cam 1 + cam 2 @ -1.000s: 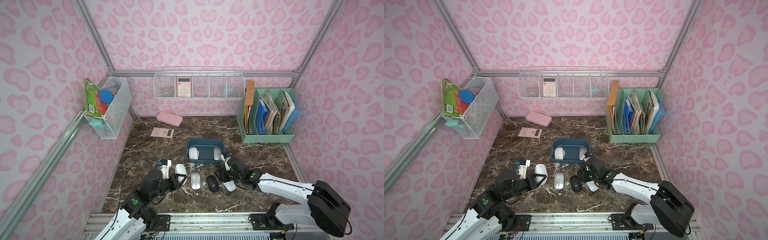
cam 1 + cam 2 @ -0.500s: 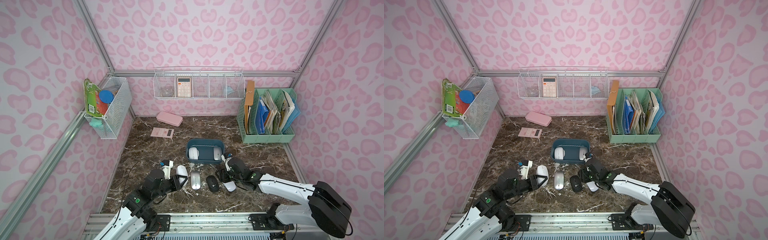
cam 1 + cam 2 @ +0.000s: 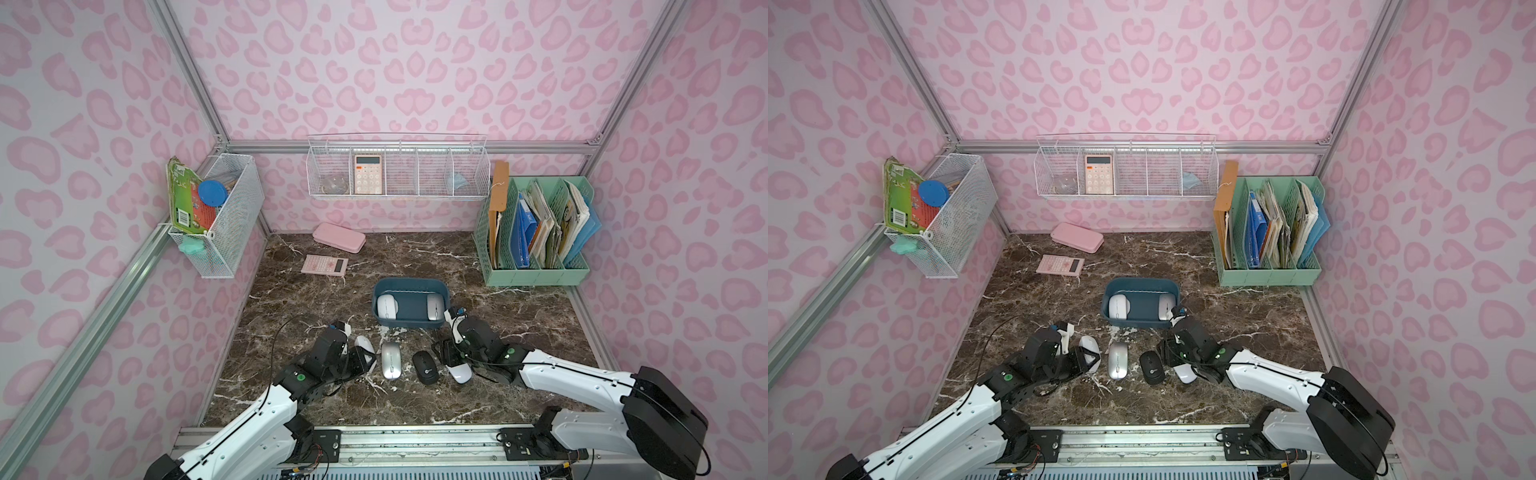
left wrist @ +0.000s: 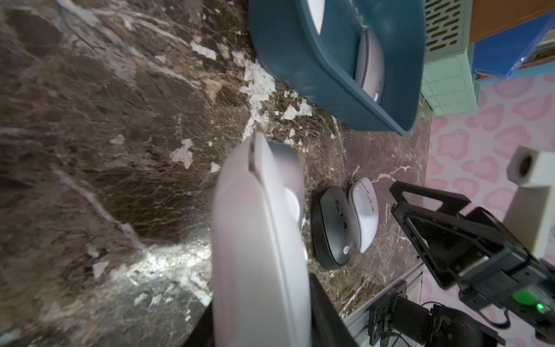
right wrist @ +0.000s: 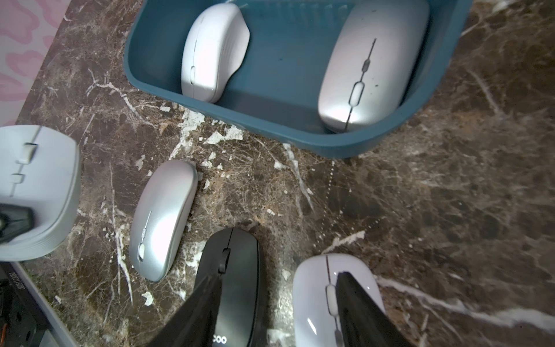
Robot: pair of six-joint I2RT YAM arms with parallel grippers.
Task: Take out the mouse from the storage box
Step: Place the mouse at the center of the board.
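In both top views the left gripper (image 3: 360,360) (image 3: 1086,362) has lowered since a second ago, while the right arm is unchanged. The dark marble tabletop (image 3: 415,257) sits between pink-patterned walls (image 3: 415,83). The storage box (image 3: 409,325) sits at centre frame and holds a ribbed mouse (image 3: 386,306) and a silver mouse (image 3: 434,306).

In the left wrist view, the left jaws pinch a white mouse (image 4: 258,240) turned on edge.

In the right wrist view, the right gripper (image 5: 279,276) stands spread. One finger is over a black mouse (image 5: 237,252) and the other over a pale mouse (image 5: 312,300), clasping neither.
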